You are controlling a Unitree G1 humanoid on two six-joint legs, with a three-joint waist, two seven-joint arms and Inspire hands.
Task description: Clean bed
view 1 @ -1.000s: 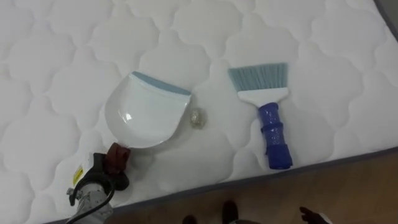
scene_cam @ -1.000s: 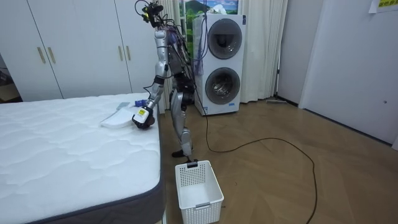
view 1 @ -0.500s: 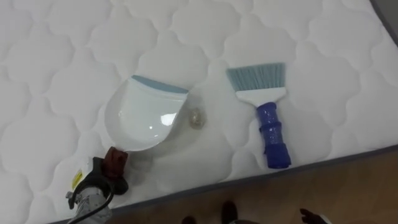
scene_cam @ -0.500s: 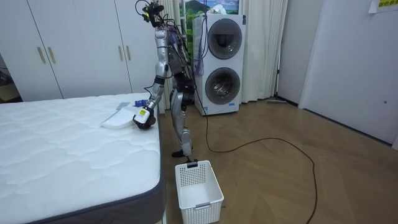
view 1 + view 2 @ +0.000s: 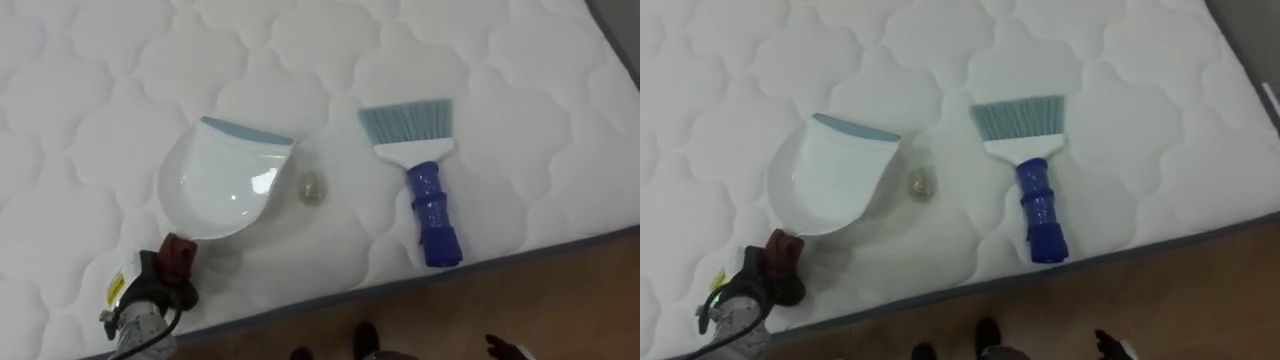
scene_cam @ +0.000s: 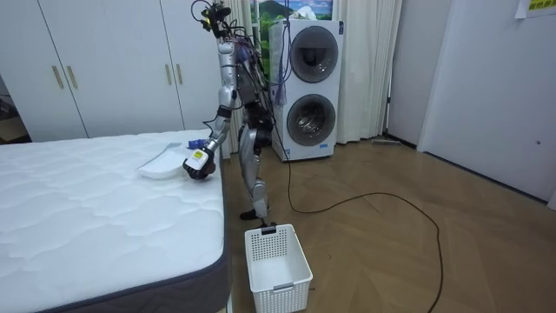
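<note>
A home bedroom with a laundry corner: a bed (image 6: 87,209) with a bare quilted mattress, white wardrobe doors (image 6: 104,61), a stacked washer and dryer (image 6: 311,87) beside curtains (image 6: 369,69), and a wooden floor (image 6: 391,252)

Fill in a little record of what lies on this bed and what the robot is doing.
mattress: white, quilted; robot stands at its edge
dustpan: white, blue lip, on the mattress
left hand: fingers curled round dustpan's handle
scrap: small crumpled ball just beside the lip, outside the pan
brush: blue handle, lying untouched right of scrap
right hand: low, over the floor
basket: white, on floor beside bed
</note>
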